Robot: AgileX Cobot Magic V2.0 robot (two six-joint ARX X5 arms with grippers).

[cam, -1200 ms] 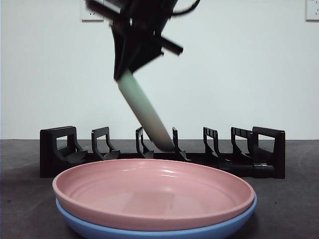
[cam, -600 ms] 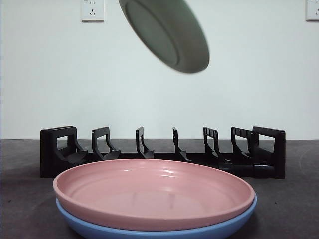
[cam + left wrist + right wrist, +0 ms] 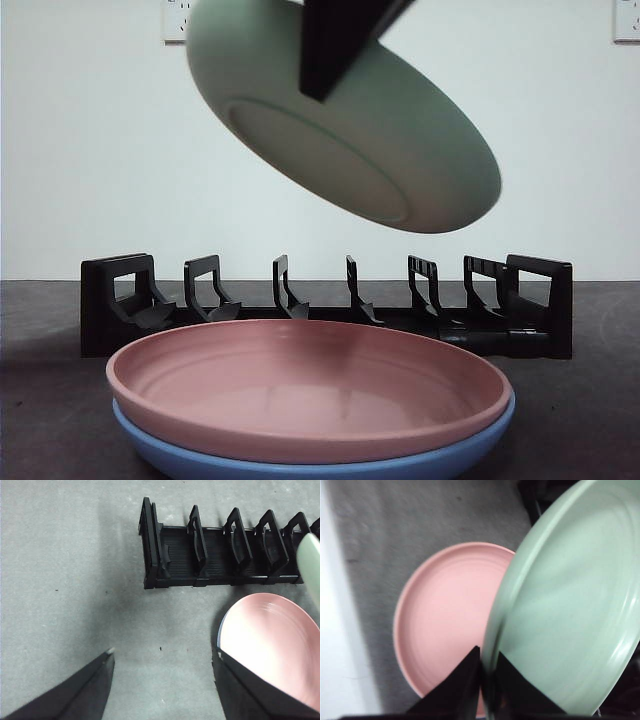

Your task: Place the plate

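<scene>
Above pink plate (image 3: 300,385), right end effector (image 3: 487,672) clamps green plate (image 3: 400,150); rack (image 3: 330,310) behind; left end effector (image 3: 162,677) spread wide.

I see a pale green round plate (image 3: 345,125) tilted in the air, underside facing me, a black gripper jaw (image 3: 335,45) over its upper rim. Below, a pink plate (image 3: 300,385) sits on a blue plate (image 3: 330,462), before a black slotted dish rack (image 3: 320,305).
</scene>
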